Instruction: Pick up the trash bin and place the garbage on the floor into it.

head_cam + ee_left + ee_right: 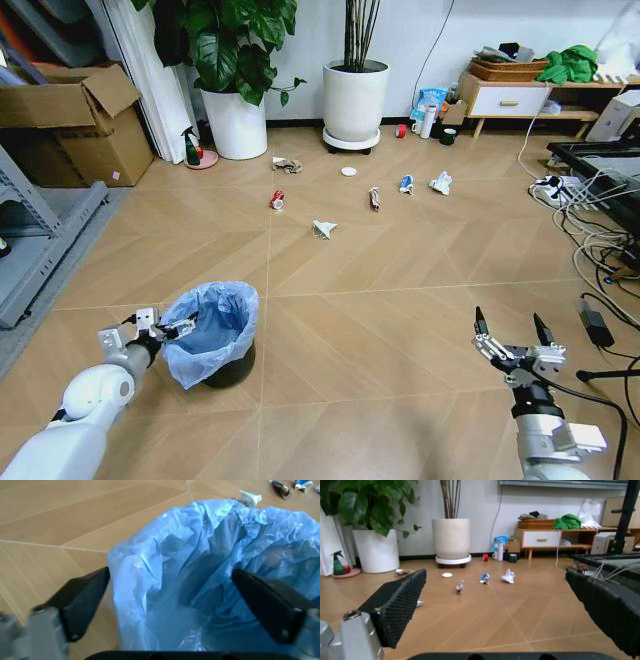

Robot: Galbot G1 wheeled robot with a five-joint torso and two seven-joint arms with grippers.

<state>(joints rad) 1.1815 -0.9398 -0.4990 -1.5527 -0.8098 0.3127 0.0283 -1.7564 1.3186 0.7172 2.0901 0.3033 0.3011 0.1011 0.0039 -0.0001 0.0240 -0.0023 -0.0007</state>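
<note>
Litter (324, 229) lies scattered far across the floor (400, 330). The left gripper (172, 327) straddles the trash bin (212, 335) rim, fingers spread, apparently lined up to grasp it. The right gripper (510, 335) waits, spread wide.

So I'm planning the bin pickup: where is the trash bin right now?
In the head view the trash bin stands on the floor at lower left, with the left gripper at its near-left rim, open jaws straddling the bag's edge.

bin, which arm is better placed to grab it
Left. Its end effector is open at the bin's rim, fingers straddling the blue liner. The right end effector is open too, but hangs over bare floor, well apart from the bin.
</note>
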